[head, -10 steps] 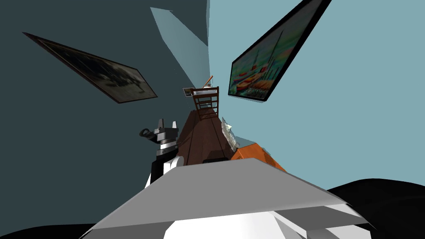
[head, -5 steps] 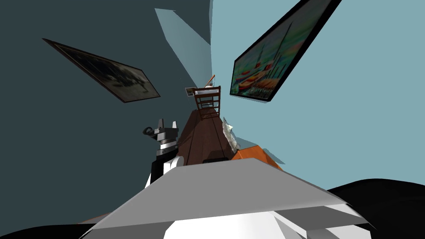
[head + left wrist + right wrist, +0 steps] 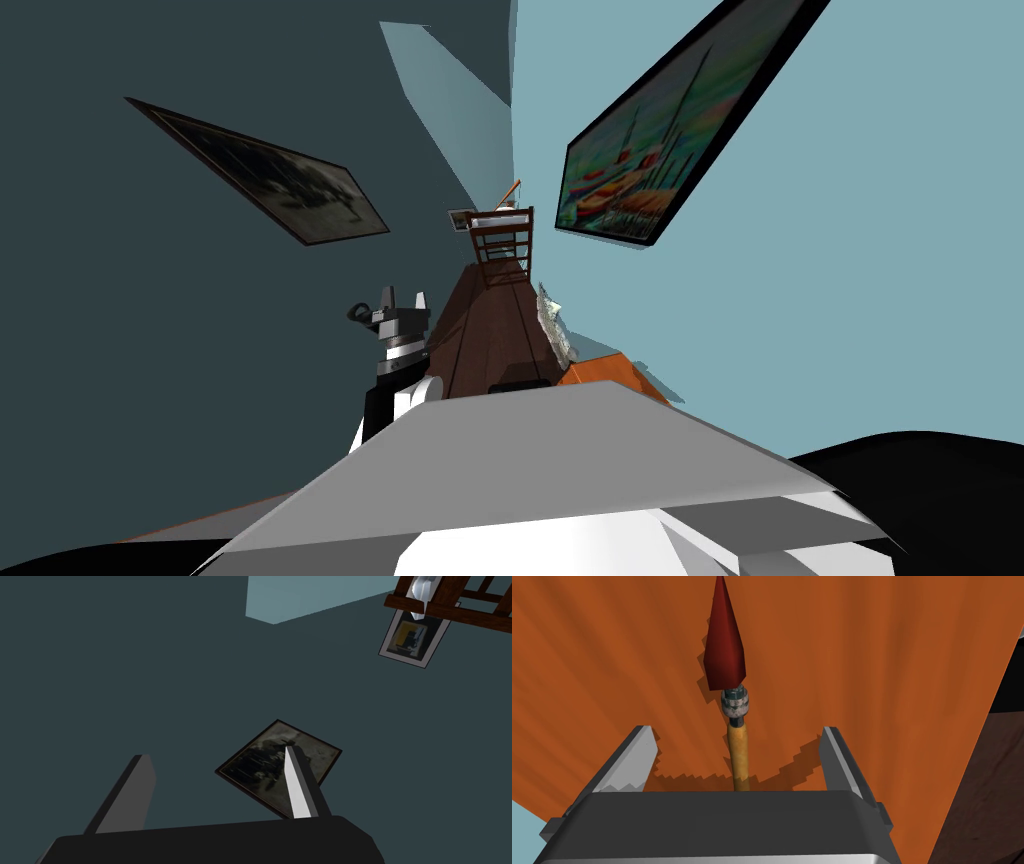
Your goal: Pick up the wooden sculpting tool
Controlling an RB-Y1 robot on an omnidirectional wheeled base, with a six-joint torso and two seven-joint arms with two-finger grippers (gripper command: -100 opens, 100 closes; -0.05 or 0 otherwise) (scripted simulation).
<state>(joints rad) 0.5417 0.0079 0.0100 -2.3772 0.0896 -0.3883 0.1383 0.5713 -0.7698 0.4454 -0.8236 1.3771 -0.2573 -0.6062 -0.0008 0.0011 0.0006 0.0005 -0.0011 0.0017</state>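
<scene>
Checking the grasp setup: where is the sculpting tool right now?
In the right wrist view, the sculpting tool lies on the orange surface, centred between the fingers of the open right gripper without touching them, its dark red tip pointing away.

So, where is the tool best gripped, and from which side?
Grip the yellow handle behind the grey collar. The tool lies flat on the orange surface, running midway between the open fingers of the right gripper, so come down and close across it. The red tip tapers and could slip.
</scene>
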